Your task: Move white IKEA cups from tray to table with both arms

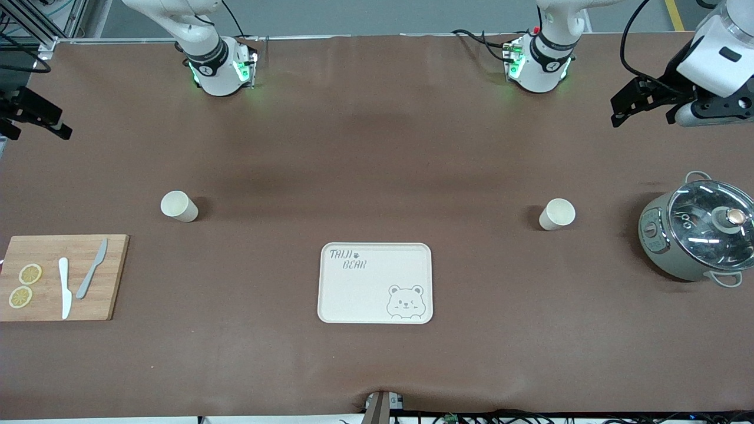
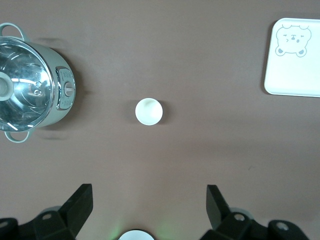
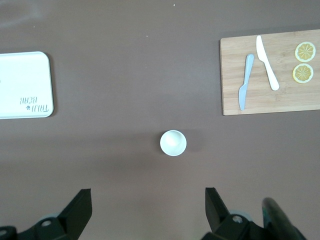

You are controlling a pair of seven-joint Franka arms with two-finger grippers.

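Front view: tray (image 1: 353, 294) bare; both cups (image 1: 178, 206) (image 1: 556, 214) off it.

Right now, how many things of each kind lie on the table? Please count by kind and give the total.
White cups: 2, one toward the right arm's end, one toward the left arm's end
Bear-print tray: 1
Cutting board: 1
Knives: 2, white and grey
Lemon slices: 2
Lidded pot: 1
Total: 9
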